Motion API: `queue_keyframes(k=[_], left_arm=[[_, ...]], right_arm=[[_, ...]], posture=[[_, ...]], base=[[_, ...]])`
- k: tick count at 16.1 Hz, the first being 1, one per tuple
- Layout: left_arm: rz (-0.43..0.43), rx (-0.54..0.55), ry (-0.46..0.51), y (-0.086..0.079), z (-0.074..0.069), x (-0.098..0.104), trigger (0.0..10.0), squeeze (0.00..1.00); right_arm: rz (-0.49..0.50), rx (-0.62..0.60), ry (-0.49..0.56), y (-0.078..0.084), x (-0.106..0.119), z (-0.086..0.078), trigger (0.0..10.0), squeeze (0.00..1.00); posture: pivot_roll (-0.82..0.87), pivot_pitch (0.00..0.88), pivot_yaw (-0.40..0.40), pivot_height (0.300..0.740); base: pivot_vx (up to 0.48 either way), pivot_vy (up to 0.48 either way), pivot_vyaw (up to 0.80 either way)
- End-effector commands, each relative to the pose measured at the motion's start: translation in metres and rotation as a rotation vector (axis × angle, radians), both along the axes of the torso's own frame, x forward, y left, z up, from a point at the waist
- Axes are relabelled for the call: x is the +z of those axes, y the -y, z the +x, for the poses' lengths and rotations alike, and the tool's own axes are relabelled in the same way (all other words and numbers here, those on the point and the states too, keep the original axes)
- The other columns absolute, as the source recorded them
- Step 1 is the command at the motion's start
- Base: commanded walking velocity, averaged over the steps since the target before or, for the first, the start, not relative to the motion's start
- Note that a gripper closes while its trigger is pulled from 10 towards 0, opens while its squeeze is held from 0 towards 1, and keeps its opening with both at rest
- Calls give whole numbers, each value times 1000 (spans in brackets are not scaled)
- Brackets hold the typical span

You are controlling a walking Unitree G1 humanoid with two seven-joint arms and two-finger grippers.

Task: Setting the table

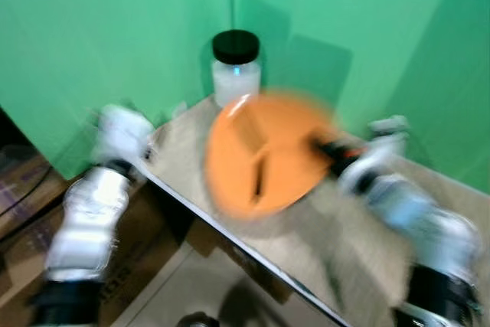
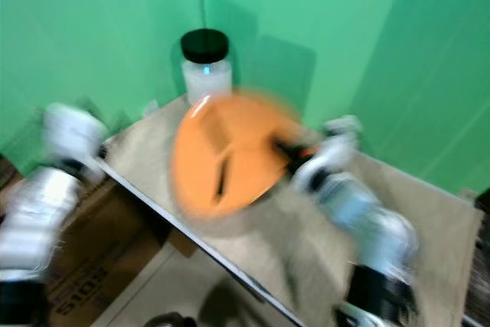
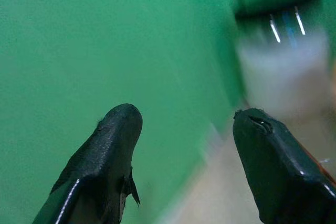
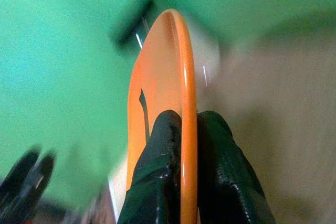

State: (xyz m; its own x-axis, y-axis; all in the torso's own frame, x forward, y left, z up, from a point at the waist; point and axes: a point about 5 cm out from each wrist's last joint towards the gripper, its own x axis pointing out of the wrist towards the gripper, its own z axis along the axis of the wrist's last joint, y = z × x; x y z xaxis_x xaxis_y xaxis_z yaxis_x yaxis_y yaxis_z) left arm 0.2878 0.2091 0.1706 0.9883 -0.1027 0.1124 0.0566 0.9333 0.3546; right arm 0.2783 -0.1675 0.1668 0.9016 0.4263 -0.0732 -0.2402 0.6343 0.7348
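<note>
Black-lidded clear jar (image 1: 236, 67) by green backdrop (image 1: 115, 28); cardboard boxes (image 1: 130, 258) below.

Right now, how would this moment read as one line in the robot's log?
right gripper: shut on orange plate rim, tilted above table | left gripper: open, moving | jar: at back corner

Green walls (image 1: 115, 36) meet in a corner behind the scene, their surface plain and evenly lit, with soft shadows falling across the one on the right. A tabletop (image 1: 337, 235) covered in beige cloth stands with one corner pushed toward that wall corner, and its near edge runs as a pale strip. Below it lies a light tan floor (image 1: 191, 281). Brown cardboard boxes (image 2: 84, 266) with dark printing sit on the floor at the left, partly under the tabletop. The moving arms and plate are blurred.
</note>
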Motion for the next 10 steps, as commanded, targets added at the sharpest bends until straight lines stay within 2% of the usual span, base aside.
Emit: queue_keyframes(k=[1, 3, 5, 7, 9, 10], left_arm=[[-5, -34, -54, 9, -8, -9, 10000, 0], [-20, -46, -59, 16, -13, -9, 10000, 0], [-50, -40, -77, 26, -18, -8, 10000, 0], [-65, -94, -103, 41, -21, -11, 10000, 0], [-87, -184, -92, 62, -27, -8, 10000, 0], [-136, -192, -81, 70, -33, -5, 10000, 0]], right_arm=[[21, -40, 130, 6, 26, -10, 0, 0], [17, -77, 176, 7, 37, -15, 0, 0], [-97, -124, 222, 3, 46, -23, 0, 0], [-223, -151, 303, -3, 54, -28, 0, 0], [-271, -190, 426, -10, 66, -33, 0, 0], [-314, -174, 459, -17, 69, -40, 0, 0]], posture=[[-44, 0, 50, 740], [-47, 0, 51, 740], [-55, 0, 67, 740], [-57, 0, 70, 740], [-55, 0, 63, 740], [-56, 0, 58, 740]], base=[[0, 0, 0], [0, 0, 0], [0, 0, 0], [0, 0, 0], [0, 0, 0], [0, 0, 0]])
